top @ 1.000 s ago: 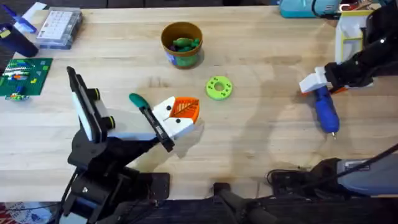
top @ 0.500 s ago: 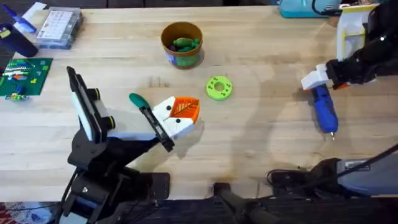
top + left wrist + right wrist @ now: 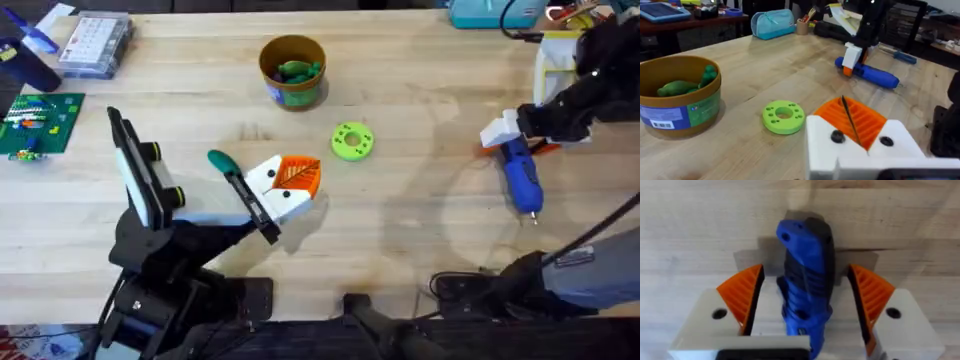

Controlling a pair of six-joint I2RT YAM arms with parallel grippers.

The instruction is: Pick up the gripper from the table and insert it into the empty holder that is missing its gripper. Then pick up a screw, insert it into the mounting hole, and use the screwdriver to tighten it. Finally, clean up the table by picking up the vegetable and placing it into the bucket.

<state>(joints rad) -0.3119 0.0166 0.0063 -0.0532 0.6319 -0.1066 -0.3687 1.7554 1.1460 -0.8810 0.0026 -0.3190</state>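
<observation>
Screwdriver (image 3: 521,175) lies on the table (image 3: 420,240), well right of the lime disc (image 3: 351,141). Right gripper (image 3: 805,300) straddles its handle, pads spread apart; left gripper (image 3: 860,127) pinched closed, empty. Closing off-centre could roll the round body away.

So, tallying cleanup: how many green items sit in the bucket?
2 that I can tell, lying side by side in the bucket: a long green piece and a rounder one by the rim. More could hide beneath.
</observation>
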